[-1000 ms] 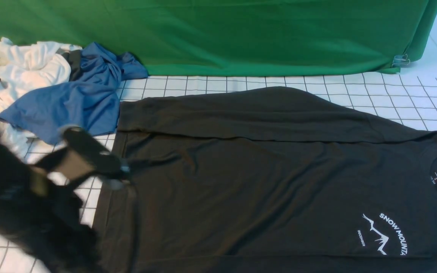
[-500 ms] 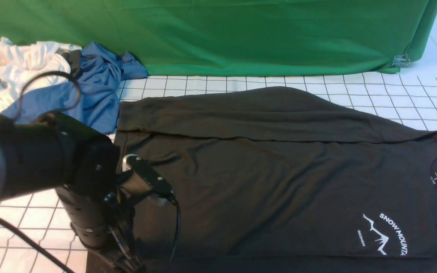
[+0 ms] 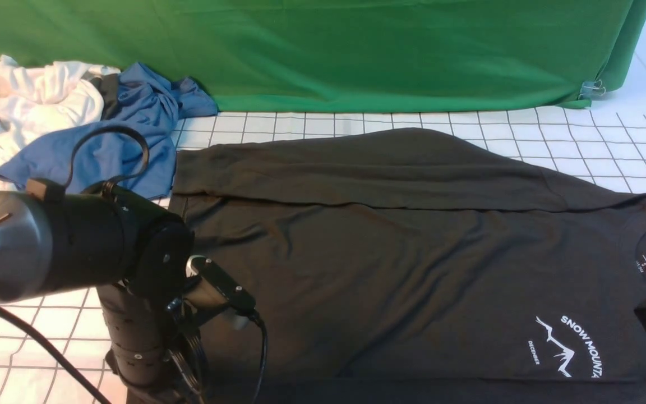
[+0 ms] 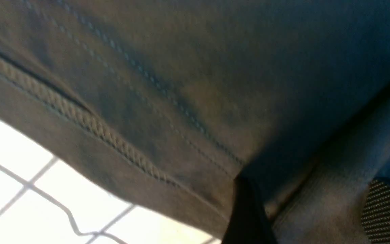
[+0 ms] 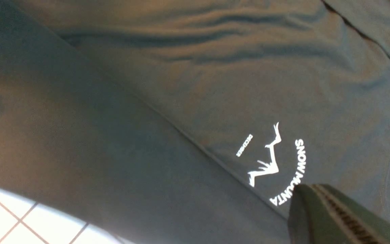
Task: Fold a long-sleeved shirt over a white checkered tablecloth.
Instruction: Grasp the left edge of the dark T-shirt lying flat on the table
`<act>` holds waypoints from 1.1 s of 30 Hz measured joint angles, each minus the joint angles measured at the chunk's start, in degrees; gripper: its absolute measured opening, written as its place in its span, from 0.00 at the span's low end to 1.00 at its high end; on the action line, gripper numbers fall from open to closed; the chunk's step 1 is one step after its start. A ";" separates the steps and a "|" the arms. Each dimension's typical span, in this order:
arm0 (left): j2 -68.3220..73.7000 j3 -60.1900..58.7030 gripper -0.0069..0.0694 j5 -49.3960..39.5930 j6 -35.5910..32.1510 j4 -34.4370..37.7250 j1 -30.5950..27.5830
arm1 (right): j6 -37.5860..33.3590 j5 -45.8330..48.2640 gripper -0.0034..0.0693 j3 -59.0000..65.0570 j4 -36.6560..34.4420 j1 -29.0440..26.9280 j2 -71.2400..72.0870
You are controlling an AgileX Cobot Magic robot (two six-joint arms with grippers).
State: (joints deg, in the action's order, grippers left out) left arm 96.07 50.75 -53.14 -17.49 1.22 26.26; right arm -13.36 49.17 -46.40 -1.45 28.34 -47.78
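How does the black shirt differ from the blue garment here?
The long-sleeved shirt lies spread flat, one sleeve folded across it; the blue garment is bunched up. The shirt bears a white print; the blue garment shows none. Both lie on the white checkered tablecloth.

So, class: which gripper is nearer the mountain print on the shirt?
Right. The right gripper sits beside the mountain print; the left gripper is at the opposite hem of the shirt.

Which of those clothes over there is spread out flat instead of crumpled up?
The black shirt with the white mountain print. The blue garment and the white garments lie bunched together at the far left.
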 joint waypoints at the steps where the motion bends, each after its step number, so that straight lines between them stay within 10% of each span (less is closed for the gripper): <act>1: 0.00 -0.20 0.60 -0.04 0.12 0.08 0.00 | 0.00 -0.19 0.07 0.00 0.00 0.00 0.00; 10: 0.00 -0.35 0.57 0.22 0.84 -0.11 0.00 | -0.05 -0.72 0.07 0.00 0.00 0.00 0.00; 24: -0.47 -0.40 0.19 0.22 1.95 -0.71 0.00 | -0.05 -0.72 0.07 0.00 0.00 0.00 0.00; 33: -0.47 -0.29 0.12 0.05 2.01 -0.82 0.00 | -0.10 -0.72 0.07 0.00 0.00 0.00 0.00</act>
State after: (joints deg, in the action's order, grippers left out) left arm 95.60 50.46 -53.08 -15.49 0.40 26.26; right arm -13.46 48.44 -46.40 -1.45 28.34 -47.78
